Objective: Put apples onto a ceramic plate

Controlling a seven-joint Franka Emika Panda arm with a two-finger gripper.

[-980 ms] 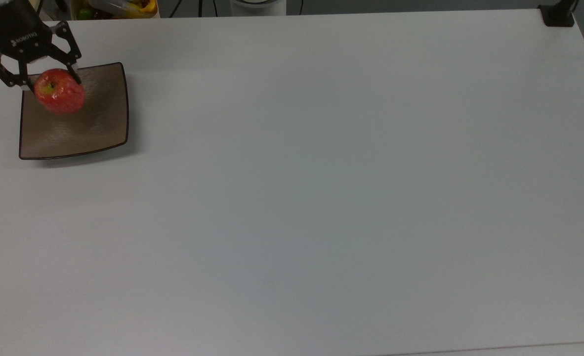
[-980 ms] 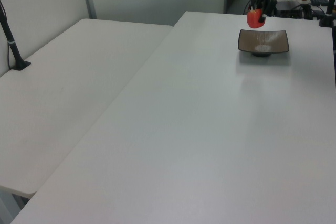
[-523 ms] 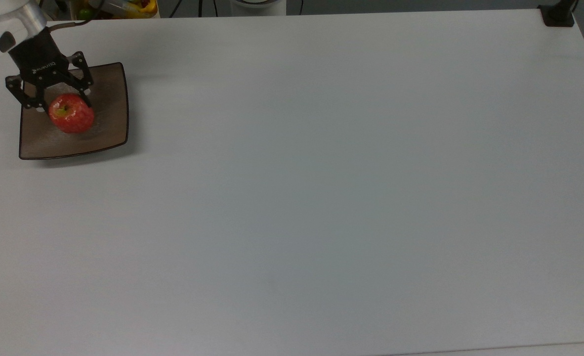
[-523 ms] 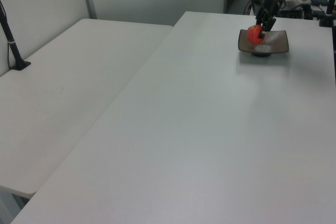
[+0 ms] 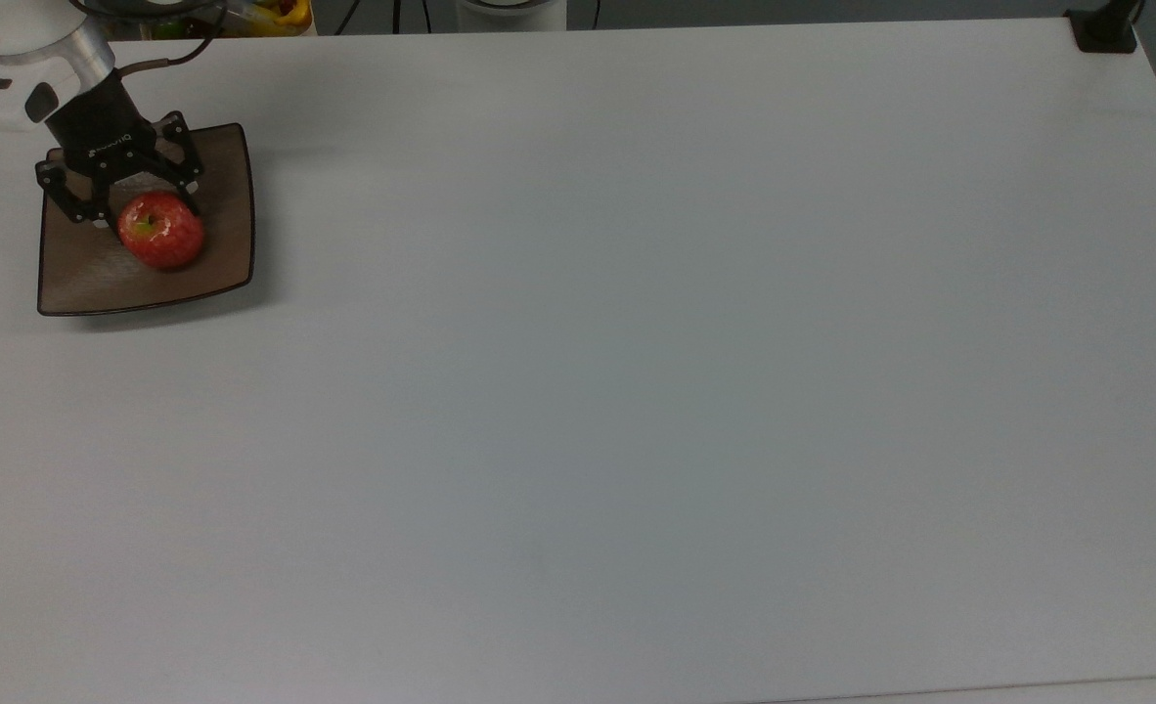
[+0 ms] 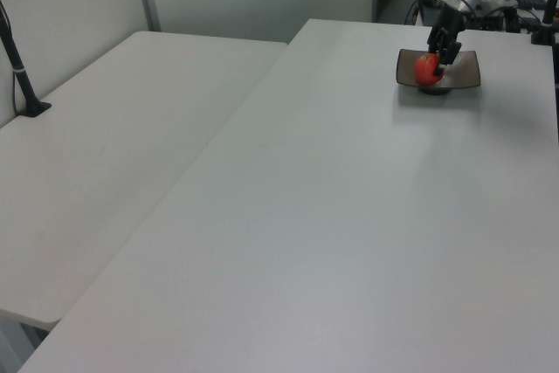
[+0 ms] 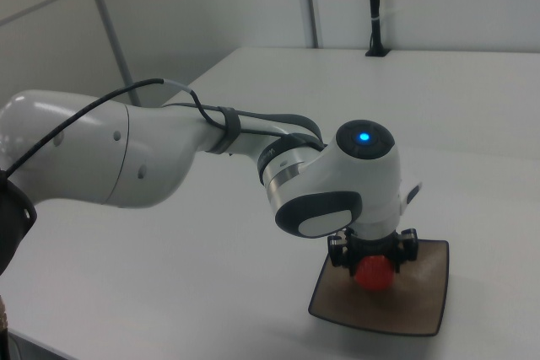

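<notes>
The red apple (image 5: 160,231) is low over the middle of the square tan-brown ceramic plate (image 5: 226,196), at the top view's far left. Whether it touches the dish I cannot tell. My gripper (image 5: 146,217) comes down from above and is opening around the apple, one black finger on each side. In the left view the apple (image 6: 426,68) hangs at the near-left part of the plate (image 6: 465,72) under the gripper (image 6: 439,62). In the right view the gripper (image 7: 372,269) hides the top of the apple (image 7: 372,277) above the plate (image 7: 422,297).
The plate sits on a wide white table (image 5: 637,372). A black mount (image 5: 1104,29) stands at its top right corner in the top view. A container of yellow items (image 5: 245,14) lies beyond the far edge. A second white table (image 6: 105,146) adjoins in the left view.
The gripper has carried the apple down and toward the plate's middle, from above its upper-left corner to just over the dish. The fingers have begun to open around it.
</notes>
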